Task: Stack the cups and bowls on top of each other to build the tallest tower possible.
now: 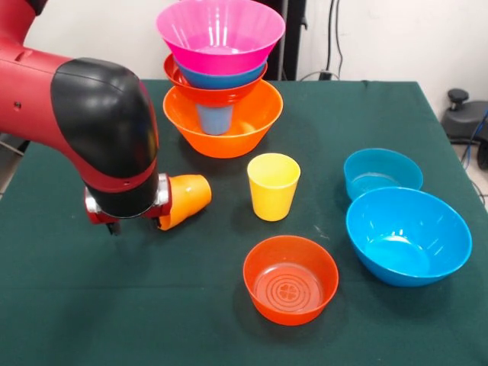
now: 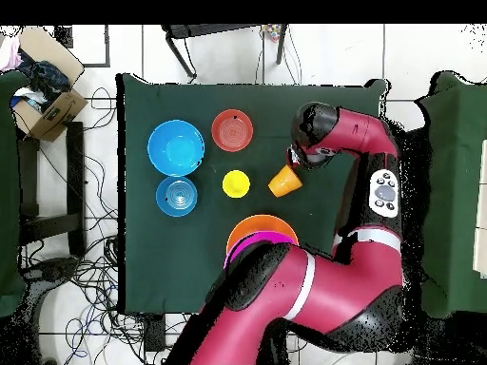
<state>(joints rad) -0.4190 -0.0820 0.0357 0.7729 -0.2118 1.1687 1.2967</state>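
Observation:
The tower [image 1: 221, 122] stands at the back: a big orange bowl holding a blue cup [image 1: 215, 119], then a red-orange bowl, a blue bowl and a big pink bowl [image 1: 221, 30] on top. An orange cup [image 1: 185, 198] lies tilted on its side, right against my gripper [image 1: 162, 200], which the arm's bulky wrist mostly hides. Overhead, the orange cup [image 2: 283, 181] sits just below the gripper [image 2: 295, 162]. A yellow cup [image 1: 273, 185] stands upright mid-table. Loose bowls: a red-orange bowl [image 1: 290, 278], a large blue bowl [image 1: 408, 235] and a smaller blue bowl [image 1: 383, 171].
The dark green table [image 1: 91, 305] carries everything. In the overhead view the arm [image 2: 304, 285] covers part of the tower [image 2: 257, 228]. A cardboard box [image 2: 43, 100] and cables lie on the floor off the table's side.

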